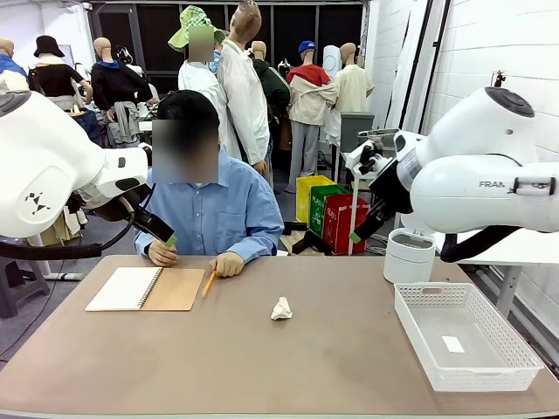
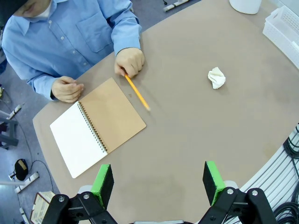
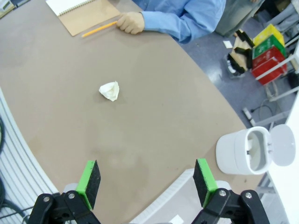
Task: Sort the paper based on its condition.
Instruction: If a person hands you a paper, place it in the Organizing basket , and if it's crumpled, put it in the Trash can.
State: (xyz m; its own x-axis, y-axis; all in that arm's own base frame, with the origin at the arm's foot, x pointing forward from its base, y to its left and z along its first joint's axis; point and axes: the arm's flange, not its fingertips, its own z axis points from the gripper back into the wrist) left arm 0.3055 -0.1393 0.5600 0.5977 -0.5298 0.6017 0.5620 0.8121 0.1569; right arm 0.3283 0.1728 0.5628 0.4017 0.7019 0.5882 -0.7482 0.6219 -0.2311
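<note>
The crumpled paper lies alone at the middle of the worktop, well apart from the white basket. The front view shows a small flat white slip in that basket. The right wrist view looks into the white lidded bin, whose lid is flipped open. The left wrist view shows the open spiral notebook and a person's hand on a pencil. Both arms are raised above the worktop. The left gripper and right gripper hang with jaws wide apart, holding nothing.
</note>
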